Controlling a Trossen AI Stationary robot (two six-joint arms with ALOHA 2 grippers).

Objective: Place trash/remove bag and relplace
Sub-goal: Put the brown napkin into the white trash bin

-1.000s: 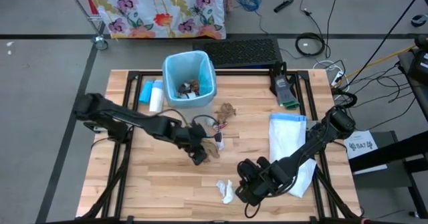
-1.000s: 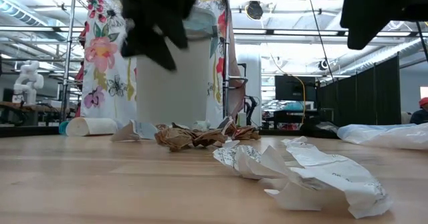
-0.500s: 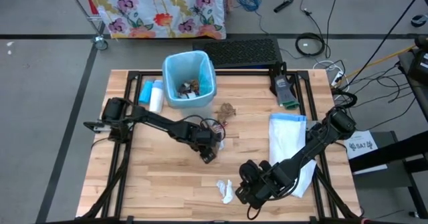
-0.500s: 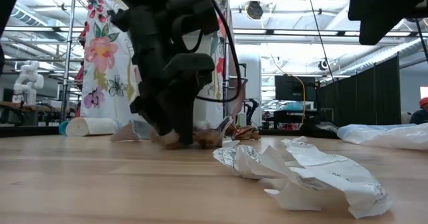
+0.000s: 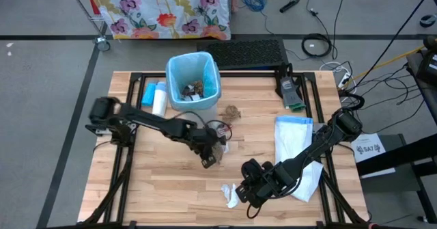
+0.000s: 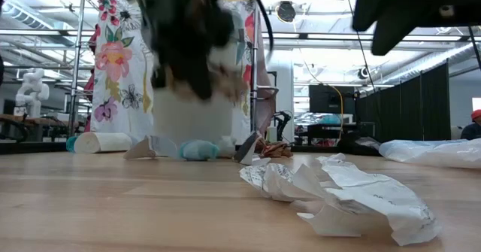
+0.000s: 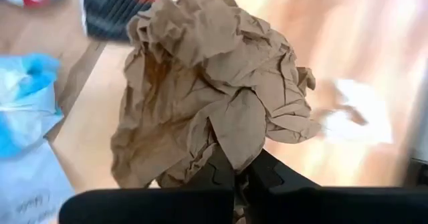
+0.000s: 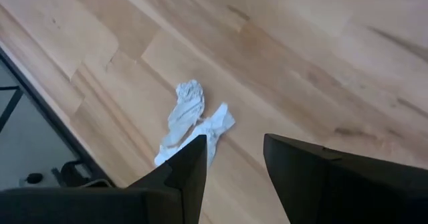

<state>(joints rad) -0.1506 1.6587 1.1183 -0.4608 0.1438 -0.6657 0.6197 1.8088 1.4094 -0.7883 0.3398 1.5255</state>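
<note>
Above mid-table, left gripper (image 7: 234,177) pinches brown paper wad (image 7: 214,83) — right gripper (image 8: 234,160) spread — white scrap (image 8: 190,124) lies lengthwise

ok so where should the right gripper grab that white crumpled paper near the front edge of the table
Best judged from above: the white crumpled paper lies low and stretched out on the table, so straddle its bunched middle across the narrow width. The right gripper, fingers open, is beside it; the right wrist view shows the scrap just ahead of them.
</note>
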